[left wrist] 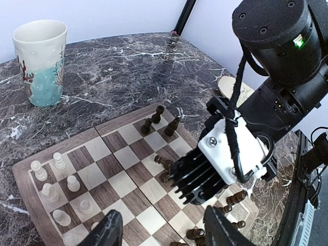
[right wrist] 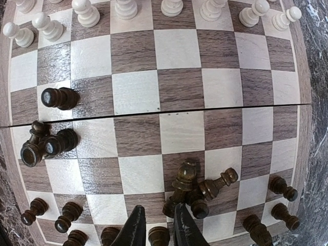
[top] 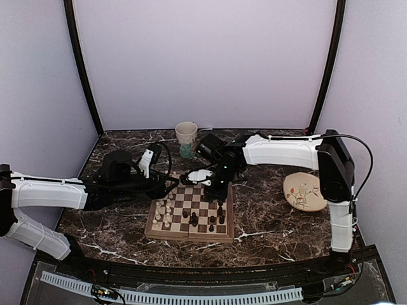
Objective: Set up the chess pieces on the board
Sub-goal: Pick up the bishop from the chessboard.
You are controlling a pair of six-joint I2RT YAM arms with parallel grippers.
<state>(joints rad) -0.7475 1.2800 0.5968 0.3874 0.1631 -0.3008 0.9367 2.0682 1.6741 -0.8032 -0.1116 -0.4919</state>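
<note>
The board (top: pixel 191 237) lies in front of both arms. Cream-white chess pieces (top: pixel 164 213) stand along its left side, and they also show in the left wrist view (left wrist: pixel 51 179) and the right wrist view (right wrist: pixel 87 15). Dark pieces (top: pixel 216 216) are scattered on the right half. Several dark pieces (right wrist: pixel 197 187) lie toppled in a heap, and others stand along the right edge. My right gripper (right wrist: pixel 156 207) hovers low over that heap, its fingers a narrow gap apart and holding nothing. My left gripper (left wrist: pixel 164 230) is partly open and empty above the board's left-middle squares (left wrist: pixel 118 141).
A patterned cup (top: pixel 186 138) stands behind the board, and it also shows in the left wrist view (left wrist: pixel 41 61). A round cream plate (top: pixel 304 190) lies to the right. The right arm's wrist (left wrist: pixel 225 159) fills the space over the board's right half. The tabletop is dark marble.
</note>
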